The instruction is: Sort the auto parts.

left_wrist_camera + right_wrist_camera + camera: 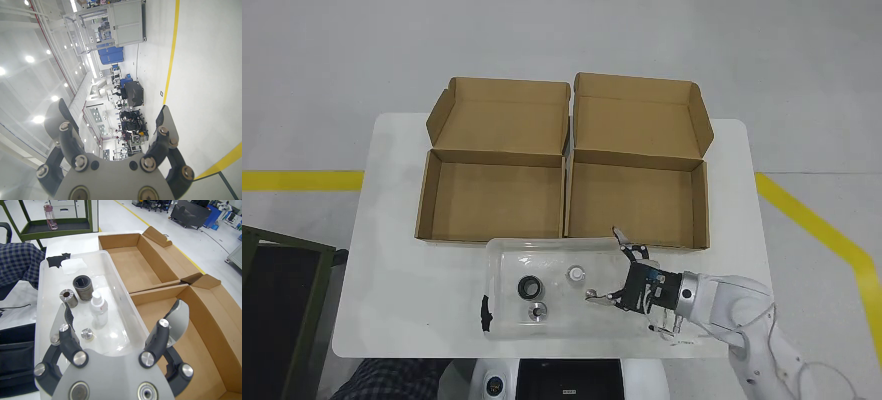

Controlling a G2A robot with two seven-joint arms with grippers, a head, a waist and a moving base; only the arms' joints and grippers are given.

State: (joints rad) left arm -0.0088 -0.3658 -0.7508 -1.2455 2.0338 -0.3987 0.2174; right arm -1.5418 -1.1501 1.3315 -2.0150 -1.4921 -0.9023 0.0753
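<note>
A clear plastic tray point(504, 262) point(121, 283) lies at the table's front edge. In it stand a dark linear bearing point(531, 288) point(83, 287), a small steel bushing point(538, 312) point(68, 298), a clear spray bottle point(575, 272) point(99, 310) and a little metal cap point(87, 333). My right gripper point(603, 263) point(122, 306) hovers open over the tray's right half, one finger above the tray, the other toward the right box, nothing held. My left gripper point(113, 106) is open and empty, facing out into the room.
Two open cardboard boxes, left point(492, 200) point(132, 262) and right point(637, 205) point(189, 347), sit side by side just behind the tray, lids folded back. Black tape point(55, 260) and a white paper point(72, 265) mark the tray's left end. A green cart point(282, 300) stands left of the table.
</note>
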